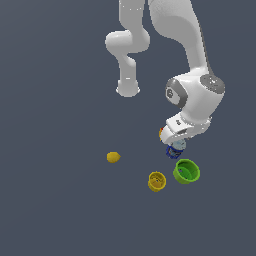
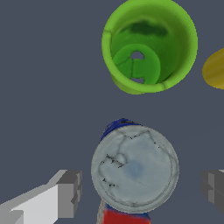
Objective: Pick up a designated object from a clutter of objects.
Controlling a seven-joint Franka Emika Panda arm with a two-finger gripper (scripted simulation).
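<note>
Blue can [image 2: 134, 168]: It stands upright on the dark grey desk [image 1: 60, 210]. The wrist view looks straight down on its round silvery-white top. A bit of blue side shows at the edge. In the exterior view the blue can [image 1: 176, 148] shows just under the tool, mostly in view.

Tool [image 2: 142, 188]: It is spread wide. One grey finger [image 2: 70, 192] is on one side of the can and the other finger is on the far side. There is a gap between each finger and the can, so nothing is being pinched. In the exterior view the tool [image 1: 176, 142] points down right over the can.

Cube [image 2: 126, 216]: A red and blue bit of it shows right beside the can. I cannot tell if they touch. In the exterior view only a small red and orange edge [image 1: 161, 133] shows behind the tool.

Green cup [image 2: 148, 46]: It sits near the can with its open mouth up. The two are apart. In the exterior view the green cup [image 1: 186, 171] is just below the can.

Yellow cup [image 1: 157, 181]: It sits just beside the green cup, on the exterior view's left of it. The wrist view shows only its edge [image 2: 214, 70].

Yellow ball [image 1: 113, 157]: It lies alone, well apart from the others, toward the exterior view's left.

Arm [image 1: 192, 95]: White, and bent down over the can.
</note>
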